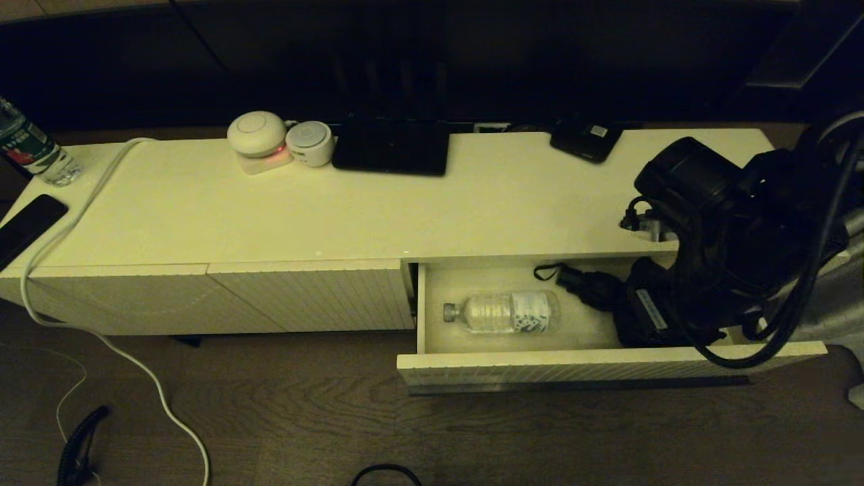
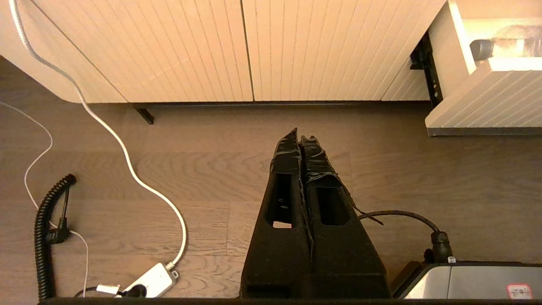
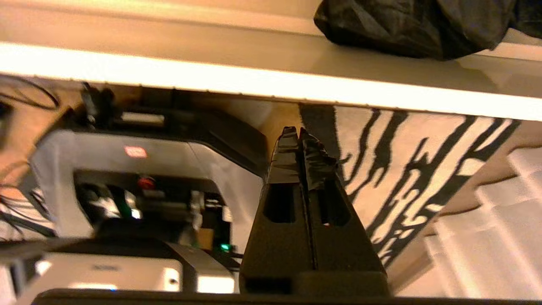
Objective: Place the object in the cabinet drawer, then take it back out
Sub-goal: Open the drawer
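Where open, one drawer [image 1: 607, 368], one bottle [image 1: 503, 312].

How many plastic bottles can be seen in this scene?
2. One bottle lies in the open cabinet drawer; another bottle stands at the cabinet top's far-left end. Others may be hidden.

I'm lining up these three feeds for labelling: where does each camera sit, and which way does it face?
Head view: on the robot's head, looking down at the open cabinet drawer with the bottle lying inside; the right arm shows.
Left wrist view: behind the left tool, facing floor and cabinet front; its fingers are closed.
Right wrist view: behind the right tool, fingers closed, facing a bright cream edge.
Shared: head and left wrist views both show the drawer and bottle.
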Robot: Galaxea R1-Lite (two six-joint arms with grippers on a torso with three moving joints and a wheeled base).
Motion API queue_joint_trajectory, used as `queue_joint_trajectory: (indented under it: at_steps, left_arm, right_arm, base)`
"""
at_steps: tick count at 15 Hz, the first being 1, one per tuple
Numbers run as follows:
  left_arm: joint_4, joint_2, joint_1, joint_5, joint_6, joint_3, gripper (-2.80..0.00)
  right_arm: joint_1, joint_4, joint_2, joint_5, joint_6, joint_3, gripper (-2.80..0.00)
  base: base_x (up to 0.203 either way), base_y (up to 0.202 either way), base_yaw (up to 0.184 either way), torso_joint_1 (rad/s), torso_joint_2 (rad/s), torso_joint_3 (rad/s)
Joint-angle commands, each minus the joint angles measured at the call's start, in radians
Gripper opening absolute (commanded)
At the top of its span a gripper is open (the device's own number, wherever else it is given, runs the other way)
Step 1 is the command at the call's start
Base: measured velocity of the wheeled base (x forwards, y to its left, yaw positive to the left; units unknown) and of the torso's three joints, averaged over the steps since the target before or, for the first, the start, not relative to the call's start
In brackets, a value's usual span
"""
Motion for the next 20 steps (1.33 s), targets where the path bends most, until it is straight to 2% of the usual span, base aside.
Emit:
queue_joint_trajectory:
  at_steps: [1,4,10,20]
  left_arm:
    - [0.0,-0.002,0.0,0.0,0.0,0.002,-2.8]
    - [0.0,-0.001,0.0,0.0,0.0,0.001,-2.8]
    - [0.0,-0.002,0.0,0.0,0.0,0.0,-2.8]
    - [-0.001,-0.001,0.0,0.0,0.0,0.001,-2.8]
  right_arm:
    - [0.002,-0.003,0.052,-0.001,0.027,-0.017,-2.8]
    - [-0.005,-0.068,0.124,0.001,0.097,-0.04,-2.8]
    - [-0.014,-0.097,0.19,0.006,0.16,-0.077,-2.8]
    - [-0.054,-0.177,0.207,0.005,0.163,-0.059,-2.8]
  base:
    - [0.0,0.0,0.0,0.0,0.0,0.0]
    - [0.0,0.0,0.0,0.0,0.0,0.0]
    - [0.0,0.0,0.0,0.0,0.0,0.0]
    - [0.0,0.0,0.0,0.0,0.0,0.0]
